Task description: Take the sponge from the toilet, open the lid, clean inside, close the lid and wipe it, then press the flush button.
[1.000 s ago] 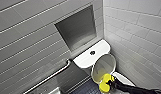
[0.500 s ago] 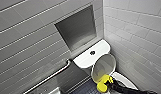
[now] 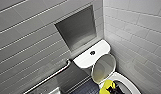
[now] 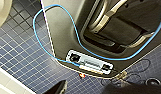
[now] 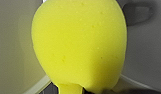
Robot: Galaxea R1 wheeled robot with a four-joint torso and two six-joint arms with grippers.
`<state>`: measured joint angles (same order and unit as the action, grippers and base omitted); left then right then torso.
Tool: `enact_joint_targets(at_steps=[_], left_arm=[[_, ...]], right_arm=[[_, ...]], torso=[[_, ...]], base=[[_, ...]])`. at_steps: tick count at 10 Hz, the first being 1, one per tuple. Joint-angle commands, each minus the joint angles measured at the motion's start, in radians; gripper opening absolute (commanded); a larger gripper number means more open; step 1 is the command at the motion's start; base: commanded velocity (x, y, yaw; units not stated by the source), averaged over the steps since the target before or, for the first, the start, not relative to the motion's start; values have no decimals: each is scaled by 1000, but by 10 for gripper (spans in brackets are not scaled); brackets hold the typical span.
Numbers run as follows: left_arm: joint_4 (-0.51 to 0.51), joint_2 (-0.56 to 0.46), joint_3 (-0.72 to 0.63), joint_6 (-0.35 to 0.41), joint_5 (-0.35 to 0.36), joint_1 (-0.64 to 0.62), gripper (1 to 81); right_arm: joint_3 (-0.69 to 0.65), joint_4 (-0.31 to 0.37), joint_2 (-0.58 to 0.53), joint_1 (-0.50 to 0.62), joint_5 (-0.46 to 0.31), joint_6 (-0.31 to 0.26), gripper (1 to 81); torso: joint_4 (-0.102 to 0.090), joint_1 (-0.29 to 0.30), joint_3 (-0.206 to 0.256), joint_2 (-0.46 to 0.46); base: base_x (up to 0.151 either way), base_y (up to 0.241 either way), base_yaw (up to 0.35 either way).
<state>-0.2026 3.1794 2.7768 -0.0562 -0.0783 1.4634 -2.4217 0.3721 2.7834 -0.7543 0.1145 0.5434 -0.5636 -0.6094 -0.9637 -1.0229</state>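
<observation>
Over the toilet (image 3: 127, 79) bowl, just in front of the raised lid (image 3: 104, 68), the right claw (image 3: 113, 88) grips the yellow sponge (image 3: 106, 86). The left claw (image 4: 84, 90) hangs above the blue tiled floor (image 4: 23, 57); whether it is open or closed cannot be told.

Grey tiled walls (image 3: 26, 37), a recessed niche (image 3: 77, 28), a grab bar (image 3: 53, 75), blue mosaic floor (image 4: 21, 57).

Sponge (image 5: 79, 45) matt, porous foam; toilet (image 3: 92, 58) glossy ceramic.
</observation>
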Motion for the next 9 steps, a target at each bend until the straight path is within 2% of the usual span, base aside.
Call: enact_joint_targets(at_steps=[1, 3, 6, 9], left_arm=[[6, -22, 9, -1, -89, 19, 811], [6, -24, 9, 1, -89, 19, 811], [6, -25, 9, 1, -89, 19, 811], [6, -25, 9, 1, -89, 19, 811]], right_arm=[[184, -7, -104, 13, -7, 0, 10], [271, -24, -176, -40, 40, 1, 10], [285, -24, -226, -133, 80, 0, 10], [392, -47, -342, -240, 183, 0, 10]], torso=[[0, 0, 0, 0], [0, 0, 0, 0], [0, 0, 0, 0], [0, 0, 0, 0]], base=[[0, 0, 0], [0, 0, 0], [0, 0, 0], [0, 0, 0]])
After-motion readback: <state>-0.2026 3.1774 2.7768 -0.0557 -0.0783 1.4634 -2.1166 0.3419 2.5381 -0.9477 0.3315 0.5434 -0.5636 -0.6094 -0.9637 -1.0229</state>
